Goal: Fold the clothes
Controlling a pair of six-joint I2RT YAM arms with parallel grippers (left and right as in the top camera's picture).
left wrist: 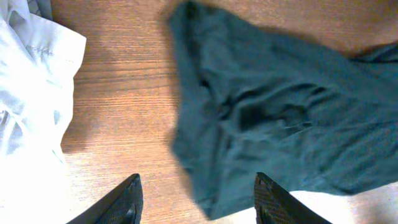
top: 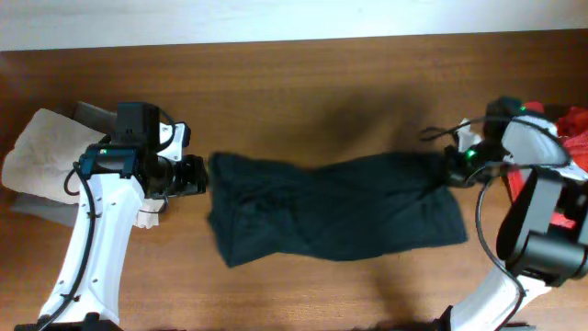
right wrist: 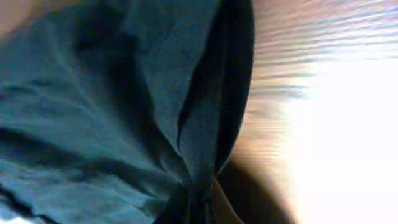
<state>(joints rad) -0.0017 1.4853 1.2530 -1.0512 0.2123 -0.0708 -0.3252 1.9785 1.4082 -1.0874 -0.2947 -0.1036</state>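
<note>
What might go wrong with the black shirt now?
1. The right jaws pinch only a thin fold at the edge of the black T-shirt, so it may slip out when pulled.
2. The shirt lies bunched and wrinkled, so any fold could come out crooked.
3. The left jaws hang open, holding nothing, so a pull may drag the whole shirt sideways across the table.

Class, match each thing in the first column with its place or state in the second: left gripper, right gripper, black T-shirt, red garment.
Column one:
1. left gripper
2. right gripper
3. black T-shirt
4. red garment

Column two:
A. at the far right edge of the overhead view
B. jaws open, holding nothing
C. lying crumpled between the two arms
D. jaws shut on dark fabric

Pairs: 1-B, 2-D, 3-C, 4-A
</note>
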